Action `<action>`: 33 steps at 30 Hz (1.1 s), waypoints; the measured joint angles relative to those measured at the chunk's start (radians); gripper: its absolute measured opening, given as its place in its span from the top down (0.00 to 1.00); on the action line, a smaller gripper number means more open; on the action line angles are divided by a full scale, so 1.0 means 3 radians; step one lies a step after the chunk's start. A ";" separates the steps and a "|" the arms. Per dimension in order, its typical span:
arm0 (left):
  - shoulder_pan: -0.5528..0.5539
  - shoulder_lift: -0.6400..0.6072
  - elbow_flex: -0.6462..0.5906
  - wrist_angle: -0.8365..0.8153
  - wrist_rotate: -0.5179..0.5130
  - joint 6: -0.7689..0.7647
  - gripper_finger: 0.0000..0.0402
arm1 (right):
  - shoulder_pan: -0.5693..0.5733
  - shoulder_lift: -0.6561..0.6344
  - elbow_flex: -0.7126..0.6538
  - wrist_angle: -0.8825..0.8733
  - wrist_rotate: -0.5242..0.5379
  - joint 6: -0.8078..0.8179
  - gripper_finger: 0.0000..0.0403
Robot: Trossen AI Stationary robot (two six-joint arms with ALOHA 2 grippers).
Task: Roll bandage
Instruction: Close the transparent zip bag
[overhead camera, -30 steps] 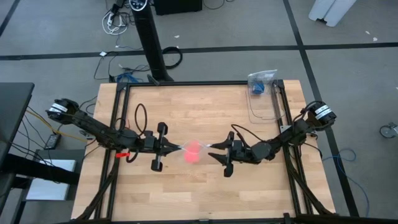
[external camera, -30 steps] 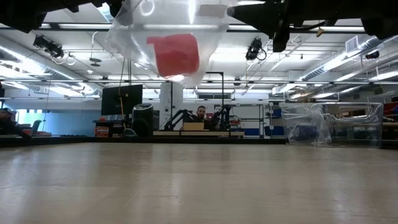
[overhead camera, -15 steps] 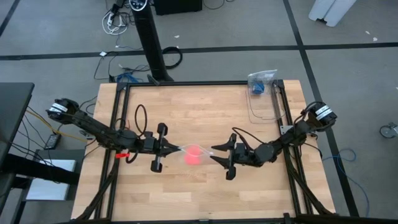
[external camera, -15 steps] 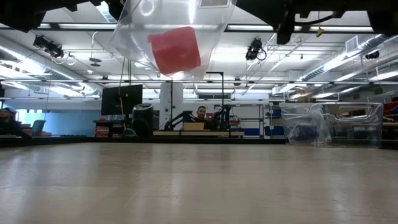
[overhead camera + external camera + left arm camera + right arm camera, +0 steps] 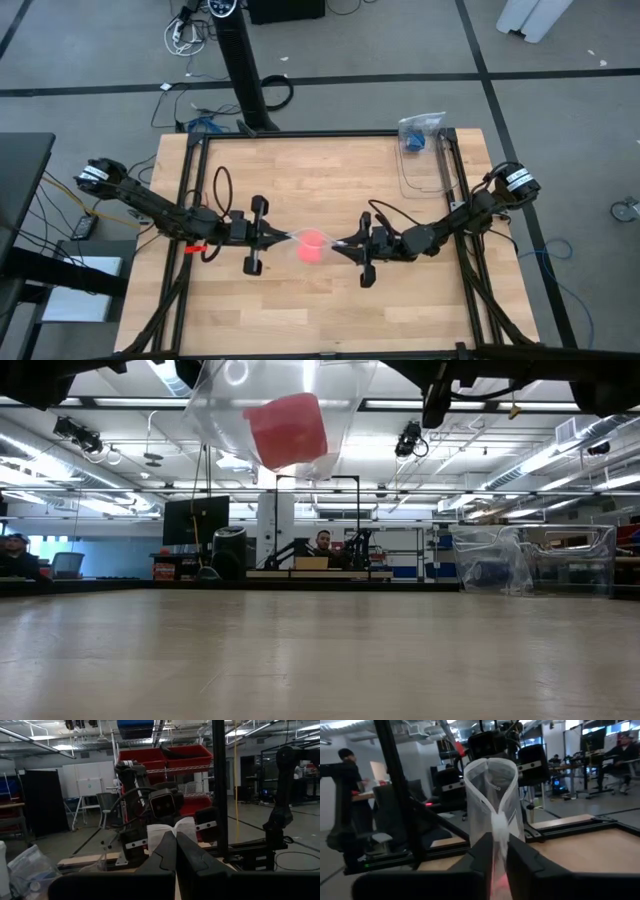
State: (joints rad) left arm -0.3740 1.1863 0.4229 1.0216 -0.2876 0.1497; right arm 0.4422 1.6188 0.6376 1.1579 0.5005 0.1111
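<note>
I'm holding the clear wrinkly plastic bag aloft, left tool and right tool both pinching its edges; bright pink-red bandage roll is sitting inside. The bag's mouth is already open.

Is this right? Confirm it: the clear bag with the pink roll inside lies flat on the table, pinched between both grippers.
Not quite. The clear bag with the pink roll inside hangs in the air, well above the table, as the low view shows. The rest holds: the left gripper and the right gripper pinch it from either side.
</note>
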 joint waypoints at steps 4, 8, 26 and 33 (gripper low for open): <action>-0.0006 0.0000 0.0000 -0.0018 -0.0008 -0.0006 1.00 | 0.0049 0.0000 0.0000 0.0000 0.0138 -0.0106 0.95; -0.0006 0.0000 -0.0001 -0.0157 -0.0039 -0.0089 1.00 | 0.0131 0.0000 0.0000 0.0005 0.0319 -0.0232 0.99; -0.0006 0.0000 -0.0004 -0.0722 -0.0311 -0.0446 1.00 | 0.0226 -0.0092 0.0000 -0.0541 0.0405 -0.0127 0.99; -0.0008 -0.0007 -0.0005 -0.0810 -0.0311 -0.0516 1.00 | 0.0270 -0.0266 0.0000 -0.0921 0.0460 -0.0033 1.00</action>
State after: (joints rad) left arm -0.3763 1.1842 0.4213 0.7788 -0.3809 -0.0052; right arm 0.5232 1.5389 0.6376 0.8816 0.6385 0.1013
